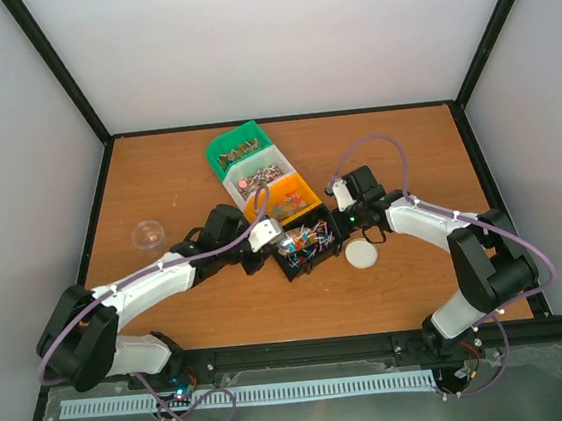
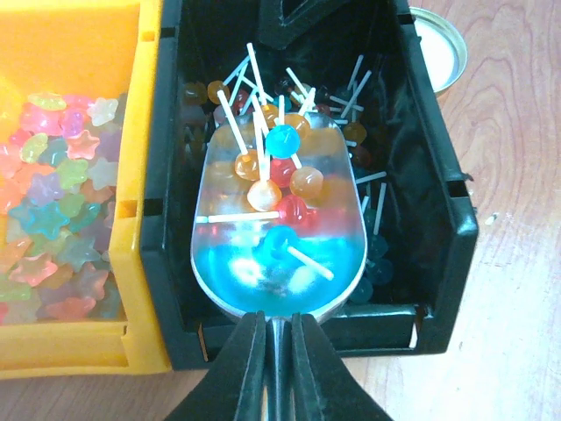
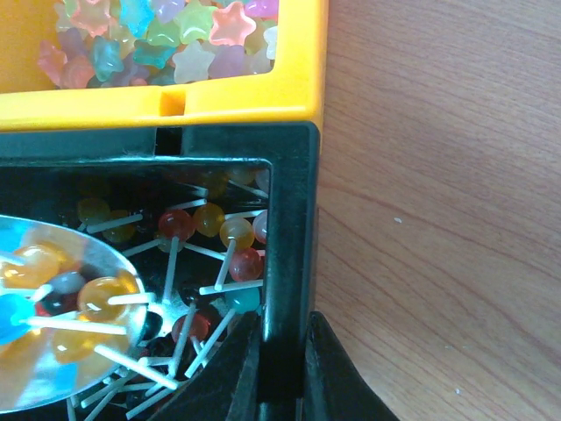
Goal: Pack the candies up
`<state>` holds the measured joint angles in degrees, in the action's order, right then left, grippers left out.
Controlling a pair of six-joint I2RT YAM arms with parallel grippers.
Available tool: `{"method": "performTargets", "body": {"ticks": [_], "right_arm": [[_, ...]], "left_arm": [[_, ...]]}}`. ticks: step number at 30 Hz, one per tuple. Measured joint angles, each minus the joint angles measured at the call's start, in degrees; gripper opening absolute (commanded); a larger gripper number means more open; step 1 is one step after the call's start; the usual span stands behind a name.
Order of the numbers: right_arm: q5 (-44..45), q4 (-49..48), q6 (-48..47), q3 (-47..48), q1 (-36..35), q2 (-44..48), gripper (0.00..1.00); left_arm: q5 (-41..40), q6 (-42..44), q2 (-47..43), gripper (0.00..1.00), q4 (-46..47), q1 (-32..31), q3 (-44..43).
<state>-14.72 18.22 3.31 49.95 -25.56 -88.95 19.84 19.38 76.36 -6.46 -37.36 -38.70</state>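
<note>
left gripper clenched on shiny metal scoop; its small round stick candies look light, hard, rolly: carry level. right gripper grips black plastic bin.

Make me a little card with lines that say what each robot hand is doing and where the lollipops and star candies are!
left gripper: shut on the handle of the scoop
scoop: down inside the black bin, carrying several lollipops
right gripper: shut on the black bin's wall
lollipops: more lie loose in the black bin around the scoop
yellow bin: right beside the black bin, holding star candies
white lid: flat on the table by the black bin
clear cup: on the table, apart from the bins
</note>
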Motion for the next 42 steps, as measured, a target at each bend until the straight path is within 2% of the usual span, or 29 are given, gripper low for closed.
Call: {"method": "performTargets", "body": {"ticks": [13,25,35,38,42], "right_arm": [[-2.05,0.31,-0.02,0.07,0.48,-0.02,0.03],[-3.32,3.78,-0.11,2.47,0.63,-1.33,0.03],[-4.11,4.72,-3.06,4.96,0.76,-3.69,0.03],[-4.17,4.68,-3.06,4.98,0.79,-3.72,0.03],[-4.20,4.63,-3.04,4.98,0.79,-3.72,0.03]], "left_arm": [[0.17,0.35,-8.66,0.01,-0.90,0.74,4.76],[0.61,0.22,-20.50,0.01,-0.37,1.64,11.37],[1.20,-3.48,-25.14,0.01,1.60,1.99,12.41],[1.70,-5.75,-26.08,0.01,0.48,3.80,10.99],[2.93,-7.80,-29.27,0.01,-2.34,9.57,8.09]]}}
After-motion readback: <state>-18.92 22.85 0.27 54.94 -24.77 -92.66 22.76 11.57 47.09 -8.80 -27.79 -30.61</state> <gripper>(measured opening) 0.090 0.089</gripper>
